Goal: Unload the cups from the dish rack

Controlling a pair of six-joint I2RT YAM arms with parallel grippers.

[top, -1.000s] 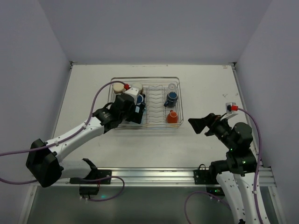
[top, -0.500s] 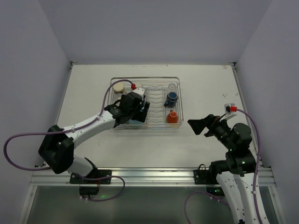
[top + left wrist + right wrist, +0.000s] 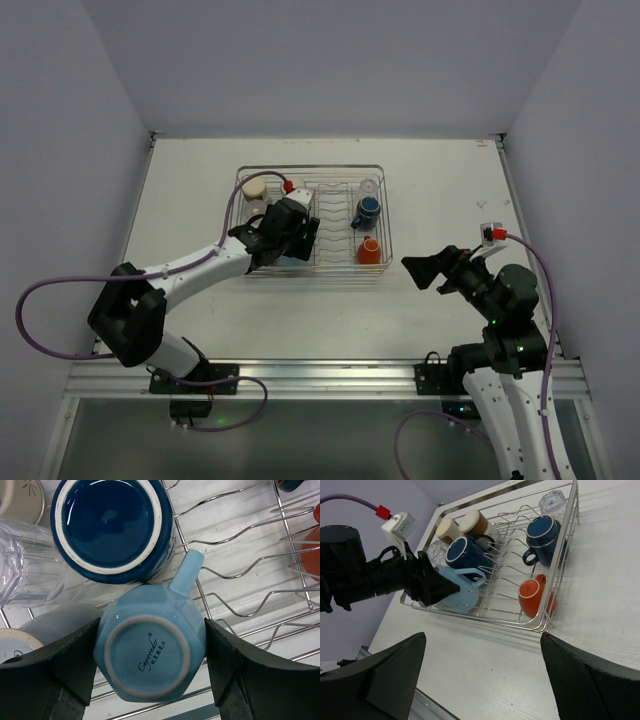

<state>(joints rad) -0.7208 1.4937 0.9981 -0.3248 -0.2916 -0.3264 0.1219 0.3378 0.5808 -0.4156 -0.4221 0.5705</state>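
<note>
The silver wire dish rack (image 3: pixel 340 276) sits mid-table. My left gripper (image 3: pixel 150 650) is down in its front left part, shut on the upturned light blue cup (image 3: pixel 150 652), one finger pressed on each side. The navy cup (image 3: pixel 112 525) lies just behind it, with a clear glass (image 3: pixel 25 565) to its left. The small dark blue cup (image 3: pixel 368 210) and small orange cup (image 3: pixel 369 250) are in the rack's right end, with another clear glass (image 3: pixel 369 186) behind them. My right gripper (image 3: pixel 425 272) is open and empty, to the right of the rack.
A cream cup (image 3: pixel 254 188) and a grey-brown cup (image 3: pixel 475 525) stand in the rack's back left corner. The wavy plate-slot wires (image 3: pixel 240 570) run down the rack's middle. Bare table (image 3: pixel 510 680) lies to the right of the rack under my right gripper.
My left arm has reached forward and to the right, and its gripper has come down around the light blue cup. The right arm has not moved.
</note>
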